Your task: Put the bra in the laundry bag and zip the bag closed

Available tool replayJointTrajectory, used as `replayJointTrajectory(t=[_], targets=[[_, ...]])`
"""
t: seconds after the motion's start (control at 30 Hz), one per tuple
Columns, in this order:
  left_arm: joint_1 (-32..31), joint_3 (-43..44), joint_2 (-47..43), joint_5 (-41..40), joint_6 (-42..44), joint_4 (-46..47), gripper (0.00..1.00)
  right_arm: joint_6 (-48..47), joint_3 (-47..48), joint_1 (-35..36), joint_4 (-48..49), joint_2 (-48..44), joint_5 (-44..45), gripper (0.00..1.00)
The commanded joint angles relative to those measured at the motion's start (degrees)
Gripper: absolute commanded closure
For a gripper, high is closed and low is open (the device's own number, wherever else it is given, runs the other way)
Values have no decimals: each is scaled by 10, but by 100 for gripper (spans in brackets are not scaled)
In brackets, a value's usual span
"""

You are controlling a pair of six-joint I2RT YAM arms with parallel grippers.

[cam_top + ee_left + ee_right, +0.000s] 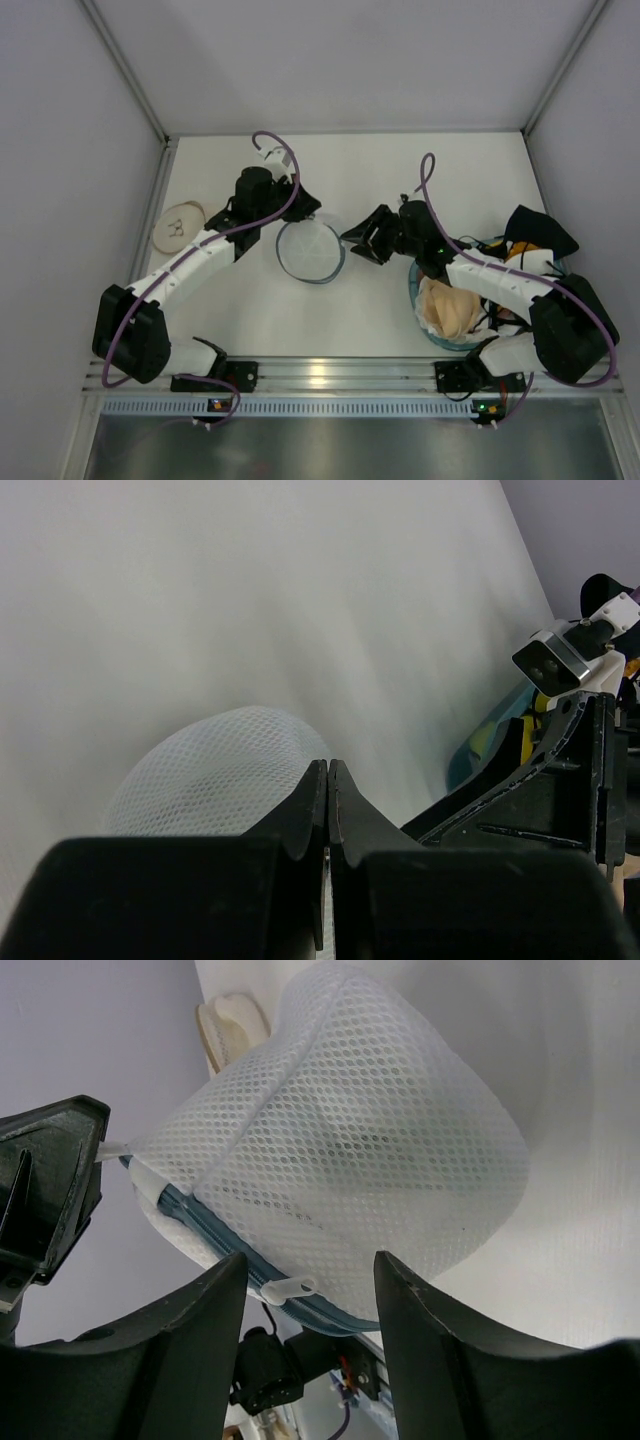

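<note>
Left tool [328,768] clenched on laundry bag [310,250]; right tool [310,1265] released; white table [400,165], grey walls [60,120].

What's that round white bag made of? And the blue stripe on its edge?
The laundry bag looks like soft white mesh cloth, probably synthetic: it's covered in tiny holes and partly see-through. The blue stripe looks like woven zipper tape, though its teeth are too small to tell. The little white pull tab on it seems to be smooth plastic.
</note>
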Motion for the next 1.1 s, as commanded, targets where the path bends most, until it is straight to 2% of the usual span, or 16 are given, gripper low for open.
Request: replayJointTrajectory(t=[0.0, 0.13, 0.17, 0.27, 0.33, 0.57, 0.77, 0.93, 1.07], targets=[[-3, -5, 0, 9, -5, 45, 100, -6, 21, 9, 9, -13, 2, 46], [-3, -6, -1, 5, -5, 46, 100, -1, 24, 12, 18, -6, -12, 56], [-3, -6, -3, 3, -4, 46, 100, 1, 26, 12, 19, -8, -14, 61], [-3, -7, -3, 1, -5, 46, 100, 5, 29, 13, 14, -13, -24, 62], [-3, -7, -1, -1, -6, 46, 100, 8, 29, 14, 8, -16, -27, 60], [-5, -10, 0, -1, -13, 53, 100, 41, 14, 17, 14, -28, -26, 36], [-10, -12, -8, -6, -12, 53, 100, 98, 0, 18, 57, -30, -40, 34], [-13, -17, -13, -7, -12, 55, 100, 85, 8, 17, 34, -45, -13, 35], [-13, -18, -16, -9, -13, 57, 100, 99, -5, 16, 61, -31, -11, 39]])
